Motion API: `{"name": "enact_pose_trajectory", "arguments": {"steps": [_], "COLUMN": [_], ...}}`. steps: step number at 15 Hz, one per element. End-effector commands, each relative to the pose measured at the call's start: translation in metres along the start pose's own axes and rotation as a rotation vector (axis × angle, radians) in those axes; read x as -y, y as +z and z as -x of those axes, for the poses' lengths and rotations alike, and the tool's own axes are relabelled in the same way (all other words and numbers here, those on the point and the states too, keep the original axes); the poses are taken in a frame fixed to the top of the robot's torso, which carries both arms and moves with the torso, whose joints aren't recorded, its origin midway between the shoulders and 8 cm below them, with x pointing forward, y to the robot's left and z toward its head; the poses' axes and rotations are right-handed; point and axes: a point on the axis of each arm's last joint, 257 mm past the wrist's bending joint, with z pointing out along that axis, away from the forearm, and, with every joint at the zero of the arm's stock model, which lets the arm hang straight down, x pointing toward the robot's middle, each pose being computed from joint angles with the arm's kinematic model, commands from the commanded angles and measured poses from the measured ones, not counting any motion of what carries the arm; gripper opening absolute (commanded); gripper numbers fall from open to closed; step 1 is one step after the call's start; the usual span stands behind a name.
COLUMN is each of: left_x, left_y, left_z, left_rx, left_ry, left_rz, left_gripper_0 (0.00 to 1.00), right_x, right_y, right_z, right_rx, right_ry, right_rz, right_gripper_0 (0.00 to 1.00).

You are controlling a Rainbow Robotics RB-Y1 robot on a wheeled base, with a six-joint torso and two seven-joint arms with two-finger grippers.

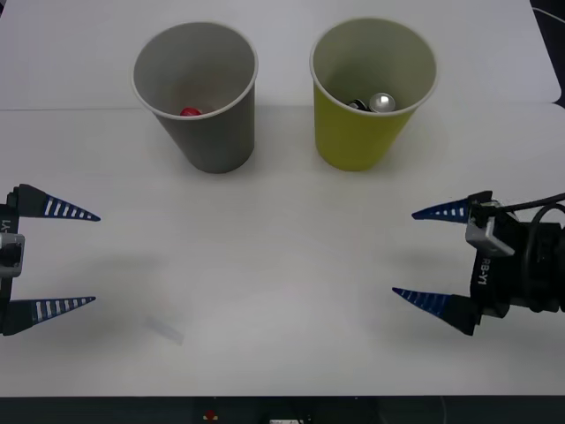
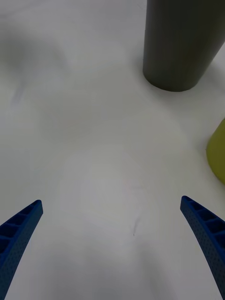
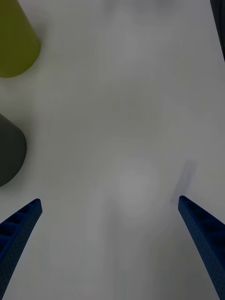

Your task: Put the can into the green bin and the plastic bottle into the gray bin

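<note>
I've got the white table in front of me, with the two bins standing upright at the far side, close to each other but apart. The gray bin sits to my left, the green bin to my right. Looking down into the green one, I can see the can, its silver top catching the light against the inner wall. In the gray one there's a spot of red low down, which I take for the cap of the plastic bottle.

So by my read both drops are done and I'm at the wrap-up. The right gripper hangs over the near right of the table, fingers spread wide and nothing between them. The left gripper mirrors it at the near left edge, also spread and empty. Next move, as I judge it, calls for nothing delicate: pull both arms home without clipping a rim.

What I can't make out: the bottle's body and label are lost behind the gray wall, and most of the can's dark side too. A faint smudge on the table near the left gripper, can't say what.
</note>
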Motion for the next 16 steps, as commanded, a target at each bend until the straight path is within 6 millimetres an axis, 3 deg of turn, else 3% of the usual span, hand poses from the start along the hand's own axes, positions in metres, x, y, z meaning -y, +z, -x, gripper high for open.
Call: {"name": "enact_pose_trajectory", "arguments": {"steps": [1, 8, 12, 16], "left_x": [0.0, 0.0, 0.0, 0.0], "left_y": [0.0, 0.0, 0.0, 0.0], "left_z": [0.0, 0.0, 0.0, 0.0], "left_rx": [0.0, 0.0, 0.0, 0.0], "left_ry": [0.0, 0.0, 0.0, 0.0], "left_rz": [0.0, 0.0, 0.0, 0.0], "left_gripper_0": [1.0, 1.0, 1.0, 1.0], "right_x": [0.003, 0.014, 0.011, 0.024], "right_y": [-0.006, -0.034, -0.049, -0.063], "right_z": [-0.013, -0.032, -0.034, -0.035], "right_rx": [0.036, -0.046, -0.055, -0.112], "right_ry": [-0.022, -0.112, -0.109, -0.156], "right_rz": [0.033, 0.046, 0.066, 0.072], "right_gripper_0": [1.0, 1.0, 1.0, 1.0]}}
